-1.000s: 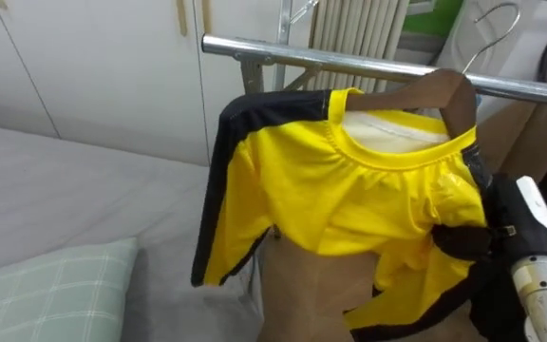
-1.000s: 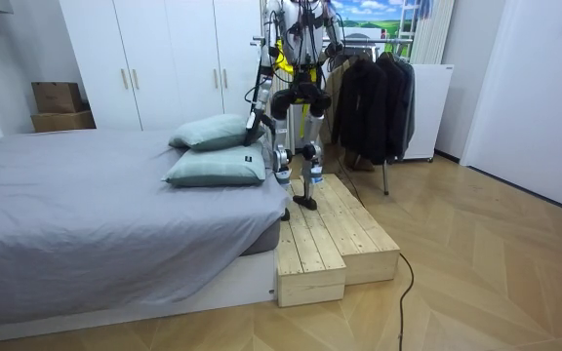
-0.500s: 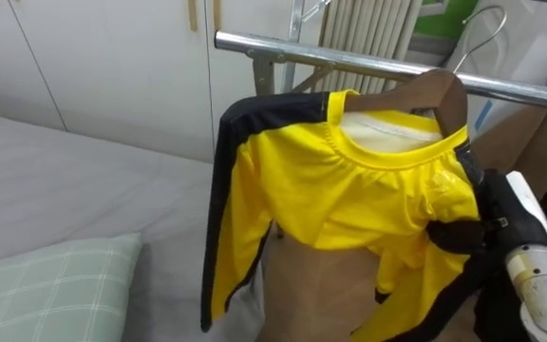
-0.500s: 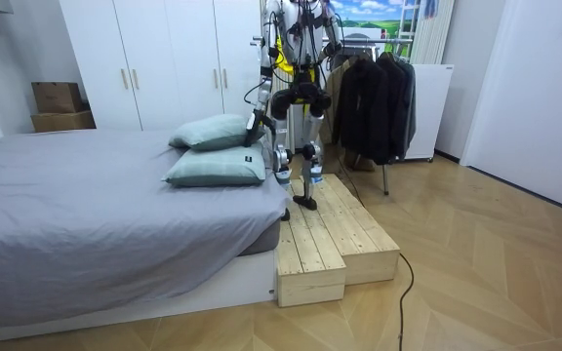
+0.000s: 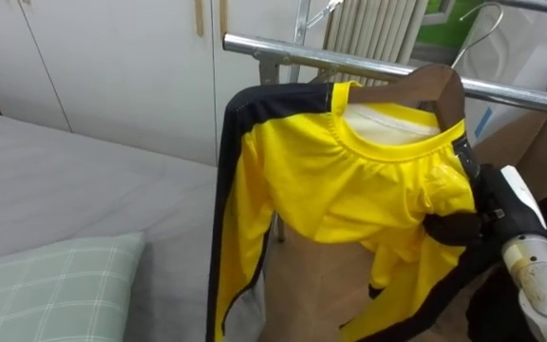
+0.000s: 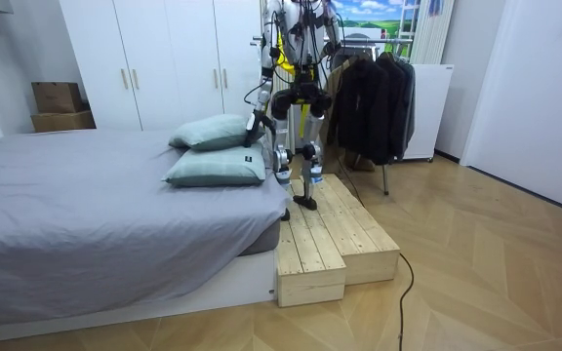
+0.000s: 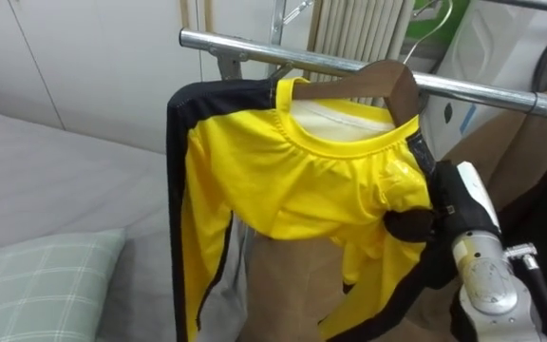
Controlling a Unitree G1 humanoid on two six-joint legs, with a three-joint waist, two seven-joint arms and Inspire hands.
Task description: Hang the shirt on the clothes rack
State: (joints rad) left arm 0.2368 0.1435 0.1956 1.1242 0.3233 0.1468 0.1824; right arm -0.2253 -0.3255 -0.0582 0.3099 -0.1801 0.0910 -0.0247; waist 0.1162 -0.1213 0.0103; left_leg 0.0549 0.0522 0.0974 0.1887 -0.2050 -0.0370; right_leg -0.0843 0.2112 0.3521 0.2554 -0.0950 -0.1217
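Sleeve hangs lower now; my right hand (image 5: 463,228) pinches the yellow shirt (image 5: 349,180); tugging could slip it off the hanger (image 5: 440,90).

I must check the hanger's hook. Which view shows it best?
The left eye view: the hook stands clear against a pale background, above the rail and shirt. In the right eye view it lies against green at the top edge. In the room view it is too small to tell.

2 near head views, 1 far
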